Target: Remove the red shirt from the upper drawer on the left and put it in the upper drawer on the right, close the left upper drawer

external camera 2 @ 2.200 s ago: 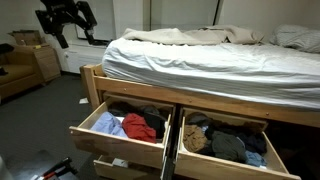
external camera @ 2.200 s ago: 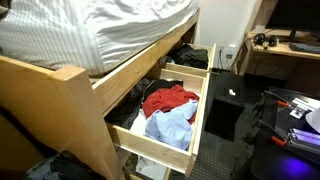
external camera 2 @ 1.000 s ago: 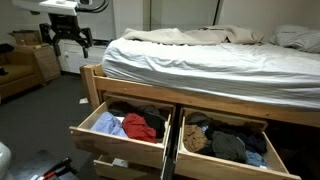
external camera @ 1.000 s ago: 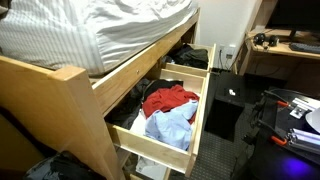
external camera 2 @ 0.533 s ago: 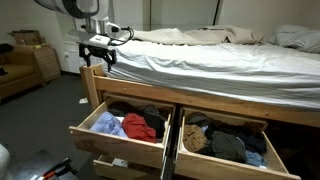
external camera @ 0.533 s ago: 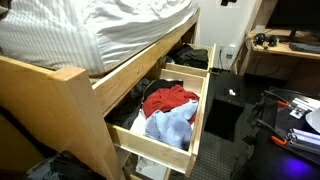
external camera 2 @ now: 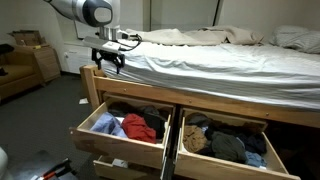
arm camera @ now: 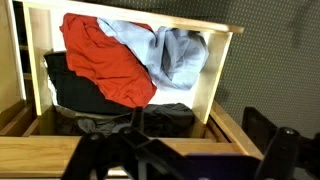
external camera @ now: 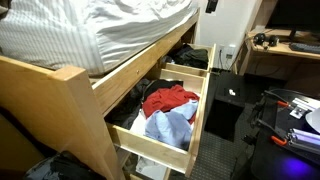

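The red shirt (external camera 2: 140,125) lies in the open upper left drawer (external camera 2: 115,148), between a light blue garment (external camera 2: 109,126) and dark clothes. It also shows in an exterior view (external camera: 170,98) and in the wrist view (arm camera: 100,60). The open upper right drawer (external camera 2: 225,168) holds dark clothes. My gripper (external camera 2: 108,64) is open and empty. It hangs by the bed's corner, well above the left drawer. In the wrist view its fingers (arm camera: 185,160) frame the drawer below. In an exterior view only its tip (external camera: 210,5) shows at the top edge.
The bed (external camera 2: 220,60) with a rumpled white sheet overhangs the drawers. A lower drawer (external camera 2: 125,166) stands partly open under the left one. A black box (external camera: 225,105) and a desk (external camera: 285,50) stand beyond the drawers. A wooden dresser (external camera 2: 45,62) is far off.
My arm has moved a short way toward the bed, and down to the bed's corner above the left drawer. The clothes and drawers have not moved.
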You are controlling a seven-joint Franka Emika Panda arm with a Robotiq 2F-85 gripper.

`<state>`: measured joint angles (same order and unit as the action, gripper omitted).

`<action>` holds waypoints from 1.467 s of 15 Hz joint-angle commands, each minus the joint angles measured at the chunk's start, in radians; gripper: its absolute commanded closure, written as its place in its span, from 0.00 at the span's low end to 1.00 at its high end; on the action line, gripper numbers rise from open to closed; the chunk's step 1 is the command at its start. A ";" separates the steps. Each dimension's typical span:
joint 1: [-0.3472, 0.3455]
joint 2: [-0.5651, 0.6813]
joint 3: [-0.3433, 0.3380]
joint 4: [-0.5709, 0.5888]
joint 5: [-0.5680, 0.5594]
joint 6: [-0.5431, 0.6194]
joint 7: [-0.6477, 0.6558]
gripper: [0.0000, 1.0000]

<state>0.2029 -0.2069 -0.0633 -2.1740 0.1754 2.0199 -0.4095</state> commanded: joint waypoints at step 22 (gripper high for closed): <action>-0.031 0.609 0.088 0.059 -0.235 0.468 0.543 0.00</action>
<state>0.1620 0.3117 0.0390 -2.1516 0.0027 2.4141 0.0279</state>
